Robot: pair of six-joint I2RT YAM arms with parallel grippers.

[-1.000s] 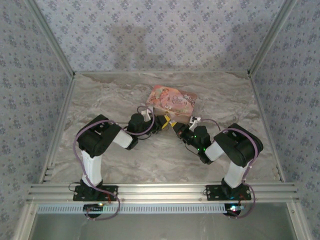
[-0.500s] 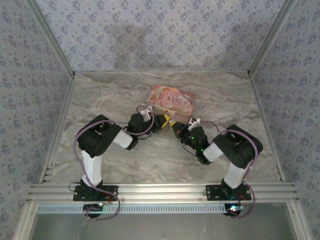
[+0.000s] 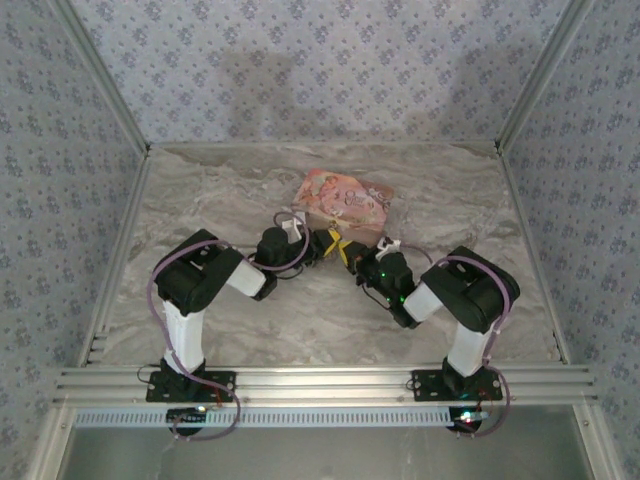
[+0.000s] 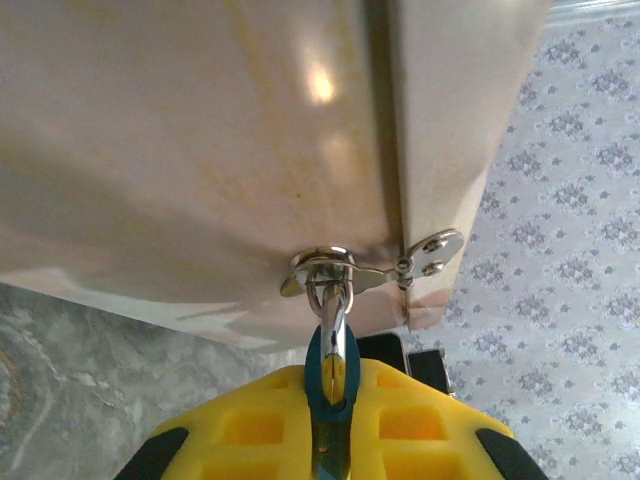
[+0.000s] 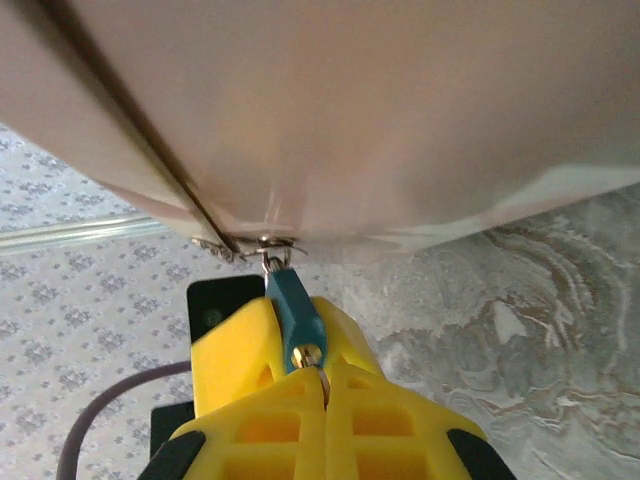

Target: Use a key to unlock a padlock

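Both arms reach in over the table (image 3: 250,320), wrists angled twd each other. Their tips meet just near of the pink case (image 3: 345,200), which lies flat twd the far side, a bit right of centre.

L gripper (image 4: 331,400): yellow fingers closed on the padlock (image 4: 322,372), teal body w/ a silver shackle, pinched between the two pads. The shackle runs up thru the metal hasp (image 4: 345,268) on the case's near edge, so the padlock is hooked onto the case, held off the table btwn the two grippers. Hasp plate is screwed on beside the case's seam. Shackle looks seated in the body, but can't tell for sure from this angle.

R gripper (image 5: 324,402): closed tight, pads together, w/ a thin metal blade, the key (image 5: 321,381), nipped at the seam btwn them. Key tip meets the brass end of the padlock body; can't tell how far in it sits. In the rt wrist view the teal body slants up and left from the fingers to the hasp, w/ the case's pale front side looming above it.

From above, the two grippers are nearly touching, L one on the left, R one just right and near of it. The padlock itself is too small to make out there.
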